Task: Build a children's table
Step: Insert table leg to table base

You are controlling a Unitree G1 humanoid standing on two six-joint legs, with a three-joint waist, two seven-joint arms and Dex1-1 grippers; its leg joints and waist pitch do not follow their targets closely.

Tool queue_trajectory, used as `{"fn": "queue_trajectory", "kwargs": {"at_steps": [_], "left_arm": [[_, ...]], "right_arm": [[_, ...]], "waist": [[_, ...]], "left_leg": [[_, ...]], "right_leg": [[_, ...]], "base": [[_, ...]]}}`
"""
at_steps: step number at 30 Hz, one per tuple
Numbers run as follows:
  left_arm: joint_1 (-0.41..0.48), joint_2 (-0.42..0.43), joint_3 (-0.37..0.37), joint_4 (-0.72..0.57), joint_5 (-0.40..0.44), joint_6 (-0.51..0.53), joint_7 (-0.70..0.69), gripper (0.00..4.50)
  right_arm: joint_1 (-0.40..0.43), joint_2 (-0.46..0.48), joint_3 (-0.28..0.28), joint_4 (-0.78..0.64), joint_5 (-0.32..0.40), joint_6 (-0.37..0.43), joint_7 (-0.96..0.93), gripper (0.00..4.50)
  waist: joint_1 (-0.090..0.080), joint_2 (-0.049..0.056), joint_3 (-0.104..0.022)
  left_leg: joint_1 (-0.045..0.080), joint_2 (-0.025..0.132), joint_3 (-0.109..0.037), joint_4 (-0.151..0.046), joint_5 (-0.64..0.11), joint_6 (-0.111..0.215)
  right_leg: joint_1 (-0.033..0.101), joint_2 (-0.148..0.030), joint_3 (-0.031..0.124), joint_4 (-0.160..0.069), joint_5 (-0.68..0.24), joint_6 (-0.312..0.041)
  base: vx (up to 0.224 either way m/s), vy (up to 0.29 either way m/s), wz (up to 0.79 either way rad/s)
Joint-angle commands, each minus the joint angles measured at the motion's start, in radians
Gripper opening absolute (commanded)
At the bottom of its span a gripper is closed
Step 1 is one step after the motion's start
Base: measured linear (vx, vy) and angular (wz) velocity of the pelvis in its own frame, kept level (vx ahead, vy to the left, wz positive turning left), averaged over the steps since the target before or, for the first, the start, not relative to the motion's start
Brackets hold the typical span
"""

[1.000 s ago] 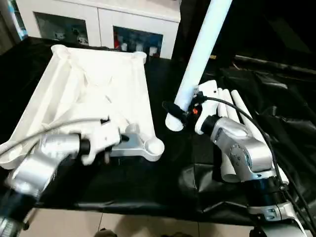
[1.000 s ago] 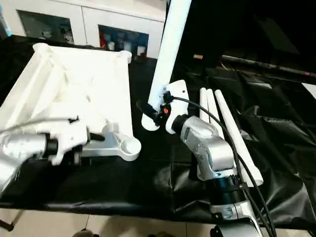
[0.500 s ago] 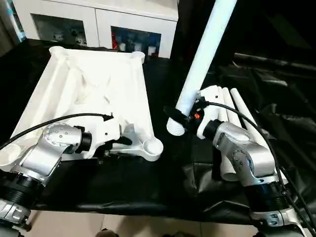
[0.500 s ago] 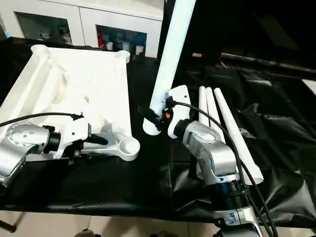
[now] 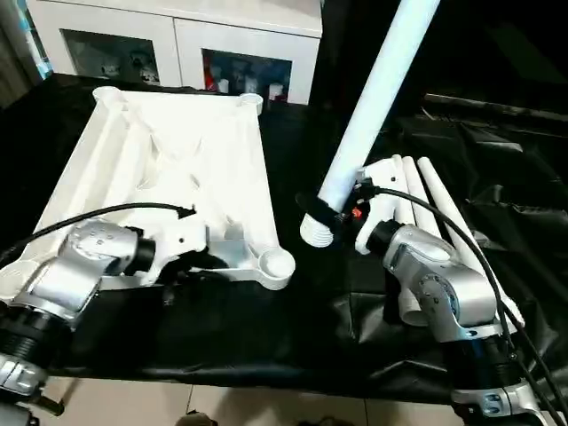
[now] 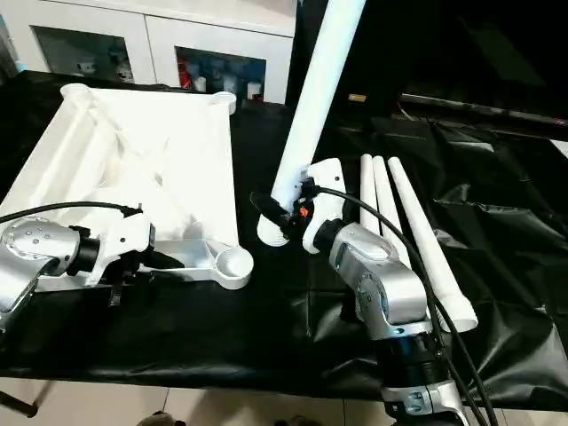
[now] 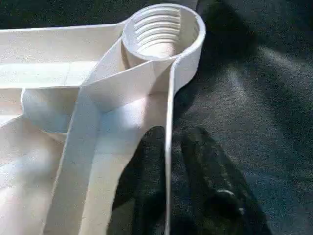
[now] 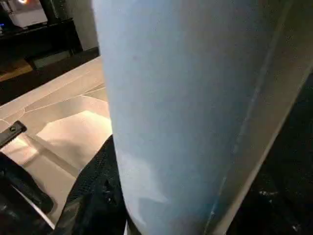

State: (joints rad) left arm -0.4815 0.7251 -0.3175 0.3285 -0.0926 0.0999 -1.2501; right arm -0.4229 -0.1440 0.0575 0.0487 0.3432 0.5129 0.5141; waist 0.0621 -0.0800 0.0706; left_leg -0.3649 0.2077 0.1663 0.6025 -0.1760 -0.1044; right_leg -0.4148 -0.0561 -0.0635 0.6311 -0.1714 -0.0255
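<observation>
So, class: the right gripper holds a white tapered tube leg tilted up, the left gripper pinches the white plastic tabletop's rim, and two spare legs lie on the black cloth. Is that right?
Not quite: three spare legs lie on the black cloth, as the right eye view shows. The right gripper does hold the white tapered tube leg, and the left gripper pinches the white plastic tabletop's rim.

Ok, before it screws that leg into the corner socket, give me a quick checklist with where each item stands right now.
1. Right hand grips the raised leg near its lower end: ok.
2. Left hand steadies the tabletop, one finger on each side of its edge wall: ok.
3. Near corner socket is open, threads visible, nothing inside: ok.
4. Leg's threaded end is lined up over that socket: not ok, it hangs beside the corner and tilted.
5. Tabletop lies underside up on the black cloth: ok.
6. Three spare legs lie out of the way: ok.
</observation>
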Motion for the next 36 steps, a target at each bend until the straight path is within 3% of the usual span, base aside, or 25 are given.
{"fn": "queue_trajectory", "kwargs": {"at_steps": [1,5,9,10,12,13,14,16,17,18,21,25,28,29,30,31,33,34,35,36], "left_arm": [[0.001,-0.002,-0.004,0.006,0.011,-0.008,-0.009,0.51],[0.014,-0.012,-0.014,-0.026,0.010,0.016,-0.013,0.14],[0.033,-0.063,-0.039,-0.168,-0.042,0.141,-0.014,0.01],[0.031,-0.068,-0.042,-0.176,-0.042,0.149,-0.013,0.00],[0.019,-0.109,-0.065,-0.203,-0.024,0.174,0.016,0.00],[0.014,-0.122,-0.072,-0.206,-0.018,0.179,0.025,0.00],[0.010,-0.133,-0.077,-0.207,-0.012,0.183,0.032,0.00],[-0.005,-0.144,-0.090,-0.157,0.061,0.149,0.077,0.00],[-0.005,-0.144,-0.090,-0.157,0.061,0.149,0.077,0.00],[-0.008,-0.144,-0.092,-0.148,0.079,0.147,0.090,0.00],[-0.012,-0.133,-0.100,-0.126,0.130,0.148,0.128,0.00],[-0.020,-0.124,-0.100,-0.104,0.165,0.145,0.181,0.00],[-0.033,-0.110,-0.103,-0.081,0.190,0.144,0.193,0.00],[-0.034,-0.108,-0.096,-0.083,0.191,0.157,0.191,0.00],[-0.035,-0.108,-0.092,-0.087,0.188,0.164,0.189,0.00],[-0.035,-0.109,-0.090,-0.088,0.188,0.166,0.188,0.00],[-0.032,-0.106,-0.089,-0.108,0.196,0.257,0.198,0.00],[-0.030,-0.106,-0.088,-0.115,0.190,0.284,0.196,0.00],[-0.027,-0.105,-0.087,-0.123,0.187,0.298,0.195,0.00],[-0.023,-0.104,-0.087,-0.134,0.184,0.314,0.194,0.00]], "right_arm": [[0.002,-0.011,-0.015,-0.026,0.010,0.010,0.005,1.91],[-0.007,-0.019,0.004,-0.020,0.023,0.044,0.035,1.91],[-0.033,-0.060,0.064,0.014,0.038,0.097,0.142,1.91],[-0.037,-0.061,0.066,0.018,0.037,0.097,0.147,1.91],[-0.062,-0.064,0.069,0.060,0.020,0.081,0.157,1.91],[-0.071,-0.067,0.071,0.076,0.010,0.072,0.158,1.91],[-0.079,-0.070,0.073,0.090,0.000,0.065,0.158,1.91],[-0.099,-0.073,0.064,0.119,0.000,0.065,0.162,1.91],[-0.099,-0.073,0.064,0.119,0.000,0.065,0.162,1.91],[-0.101,-0.078,0.068,0.118,0.001,0.068,0.169,1.91],[-0.100,-0.093,0.068,0.099,0.008,0.085,0.181,1.91],[-0.097,-0.105,0.044,0.080,0.024,0.095,0.185,1.91],[-0.100,-0.107,0.029,0.083,0.031,0.093,0.178,1.91],[-0.098,-0.103,0.025,0.083,0.030,0.090,0.173,1.91],[-0.096,-0.101,0.022,0.081,0.031,0.090,0.170,1.91],[-0.095,-0.100,0.021,0.080,0.032,0.090,0.169,1.91],[-0.086,-0.090,0.010,0.073,0.035,0.083,0.150,1.91],[-0.084,-0.086,0.004,0.070,0.039,0.083,0.143,1.91],[-0.083,-0.081,-0.003,0.069,0.042,0.083,0.135,1.91],[-0.081,-0.074,-0.012,0.068,0.047,0.084,0.124,1.91]], "waist": [[0.003,0.033,-0.076],[0.004,0.035,-0.075],[0.006,0.037,-0.076],[0.005,0.028,-0.076],[0.011,0.030,-0.076],[0.010,0.021,-0.074],[0.013,0.024,-0.074],[0.020,0.023,-0.073],[0.022,0.017,-0.071],[0.024,0.018,-0.071],[0.021,0.013,-0.073],[0.021,0.015,-0.072],[0.018,0.012,-0.071],[0.016,0.017,-0.072],[0.013,0.014,-0.072],[0.012,0.019,-0.072],[0.008,0.018,-0.073],[0.007,0.025,-0.073],[0.004,0.021,-0.072],[0.002,0.024,-0.071]], "left_leg": [[0.016,0.020,-0.003,-0.078,-0.230,-0.056],[0.016,0.021,-0.003,-0.078,-0.224,-0.053],[0.016,0.025,-0.002,-0.076,-0.207,-0.047],[0.015,0.024,0.001,-0.075,-0.202,-0.044],[0.015,0.024,0.002,-0.074,-0.199,-0.040],[0.014,0.023,0.003,-0.074,-0.201,-0.039],[0.015,0.022,0.003,-0.073,-0.201,-0.039],[0.015,0.022,0.003,-0.073,-0.206,-0.039],[0.017,0.022,0.002,-0.074,-0.211,-0.036],[0.016,0.022,0.002,-0.074,-0.212,-0.036],[0.013,0.022,-0.001,-0.075,-0.214,-0.039],[0.014,0.021,-0.001,-0.075,-0.218,-0.037],[0.014,0.018,-0.004,-0.076,-0.242,-0.038],[0.012,0.018,-0.006,-0.077,-0.244,-0.041],[0.013,0.018,-0.007,-0.077,-0.245,-0.041],[0.014,0.017,-0.007,-0.076,-0.245,-0.040],[0.017,0.019,-0.006,-0.075,-0.243,-0.040],[0.017,0.019,-0.006,-0.076,-0.246,-0.043],[0.016,0.018,-0.006,-0.075,-0.254,-0.041],[0.017,0.018,-0.007,-0.076,-0.264,-0.042]], "right_leg": [[0.055,-0.072,0.053,-0.070,-0.223,-0.161],[0.055,-0.072,0.053,-0.068,-0.216,-0.163],[0.057,-0.073,0.053,-0.064,-0.177,-0.187],[0.057,-0.072,0.053,-0.064,-0.171,-0.188],[0.057,-0.075,0.053,-0.066,-0.190,-0.188],[0.057,-0.074,0.053,-0.070,-0.206,-0.183],[0.056,-0.075,0.053,-0.070,-0.222,-0.178],[0.055,-0.076,0.054,-0.079,-0.281,-0.149],[0.053,-0.074,0.053,-0.082,-0.307,-0.134],[0.052,-0.075,0.053,-0.083,-0.317,-0.124],[0.055,-0.076,0.051,-0.083,-0.333,-0.110],[0.054,-0.074,0.051,-0.084,-0.338,-0.105],[0.055,-0.076,0.048,-0.091,-0.403,-0.088],[0.056,-0.076,0.048,-0.092,-0.407,-0.083],[0.055,-0.076,0.047,-0.091,-0.407,-0.084],[0.055,-0.076,0.047,-0.092,-0.405,-0.088],[0.052,-0.075,0.048,-0.089,-0.383,-0.104],[0.052,-0.075,0.048,-0.087,-0.375,-0.111],[0.052,-0.073,0.047,-0.089,-0.375,-0.116],[0.052,-0.073,0.047,-0.090,-0.381,-0.120]], "base": [[0.000,0.000,0.00],[0.000,0.000,0.00],[0.000,0.000,0.00],[0.000,0.000,0.00],[0.000,0.000,0.00],[0.000,0.000,0.00],[0.000,0.000,0.00],[0.000,0.000,0.00],[0.000,0.000,0.00],[0.000,0.000,0.00],[0.000,0.000,0.00],[0.000,0.000,0.00],[0.000,0.000,0.00],[0.000,0.000,0.00],[0.000,0.000,0.00],[0.000,0.000,0.00],[0.000,0.000,0.00],[0.000,0.000,0.00],[0.000,0.000,0.00],[0.000,0.000,0.00]]}}
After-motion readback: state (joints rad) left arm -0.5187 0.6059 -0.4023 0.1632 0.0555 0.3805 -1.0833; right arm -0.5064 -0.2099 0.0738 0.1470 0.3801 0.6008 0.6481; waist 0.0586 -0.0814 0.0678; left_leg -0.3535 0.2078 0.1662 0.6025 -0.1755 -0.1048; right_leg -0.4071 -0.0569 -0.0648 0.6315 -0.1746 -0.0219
